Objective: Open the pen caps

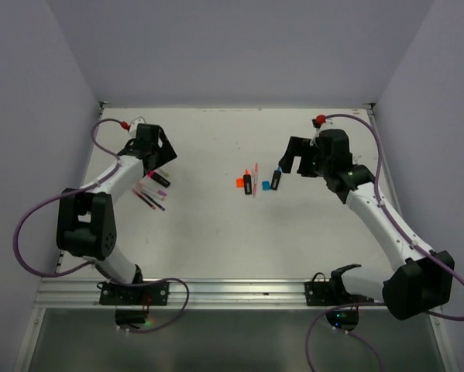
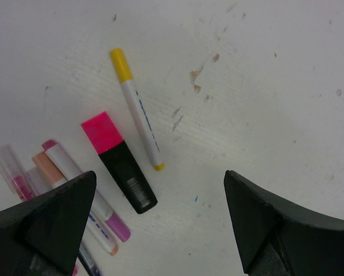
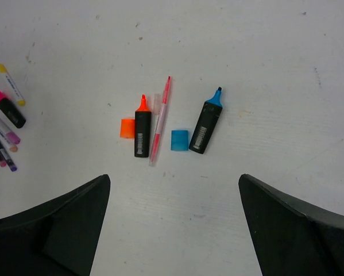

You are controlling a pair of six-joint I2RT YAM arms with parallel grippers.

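A: where do the caps stand
B: centre of the top view: orange cap [image 1: 239,183] and blue cap [image 1: 266,186] are off, each lying on the worktop [image 1: 216,240] just beside its own body, orange highlighter [image 3: 140,135] and blue highlighter [image 3: 205,127]. thin pink pen [image 3: 160,118] lies between those two, can't tell if it's capped
A: what's left
B: left side of the top view. pink cap [image 2: 103,132] is on its stubby black highlighter [image 2: 128,183], yellow cap [image 2: 118,60] is on the white pen [image 2: 142,121] just beside it. bunch of pens [image 2: 62,169] at lower left of the left wrist view, caps look on
A: jaws?
B: left gripper [image 1: 160,159] released, jaws wide, nothing in them. right gripper [image 1: 295,163] same, wide and empty, off to the right of the uncapped pair
A: who takes the pink one
B: left arm. it hangs right over it, right arm is well apart across the worktop
A: axis
B: diagonal in the left wrist view, cap upper left, butt end lower right. butt lies between the fingertips, nearer the left-of-frame one, cap further up the frame. my read: wrist needs a turn to square up on the body
A: risk
B: white pen runs near parallel, close on the right, a finger could clip it
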